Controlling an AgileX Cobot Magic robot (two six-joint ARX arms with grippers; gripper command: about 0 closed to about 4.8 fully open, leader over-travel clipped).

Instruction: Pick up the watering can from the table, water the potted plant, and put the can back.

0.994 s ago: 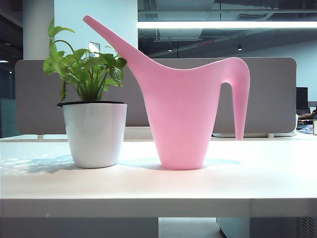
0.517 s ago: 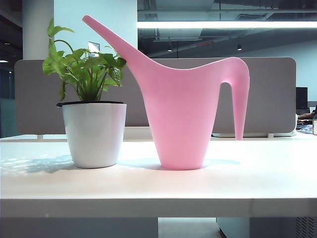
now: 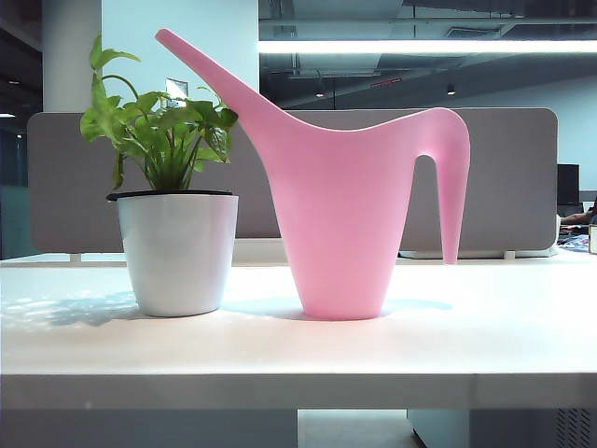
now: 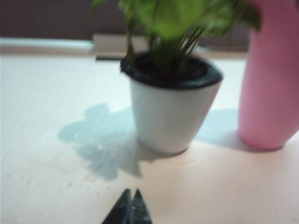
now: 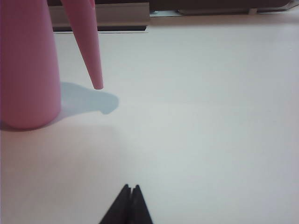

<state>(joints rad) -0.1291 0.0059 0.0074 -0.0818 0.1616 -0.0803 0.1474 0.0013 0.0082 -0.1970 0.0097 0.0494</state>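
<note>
A: Where are the two grippers, and what are they doing?

B: The left gripper appears in its wrist view as two dark fingertips pressed together to a point, with nothing between them. It hangs low over the white table, well short of the potted plant. That picture is blurred. The right gripper looks the same in its own wrist view: dark tips meeting, empty, above bare table, well apart from the watering can. Neither gripper shows in the exterior view.

A: And the watering can?

B: In the exterior view the pink watering can stands upright on the table, near the middle. Its long spout rises at a slant toward the left, passing above the plant's leaves. Its arched handle curves down on the right and ends in the air, above the table.

A: Where is the plant?

B: The potted plant stands just to the left of the can, close but with a small gap between their bases. Its white pot has a thin black rim, and green leaves spread above it. A grey partition runs behind the table.
</note>
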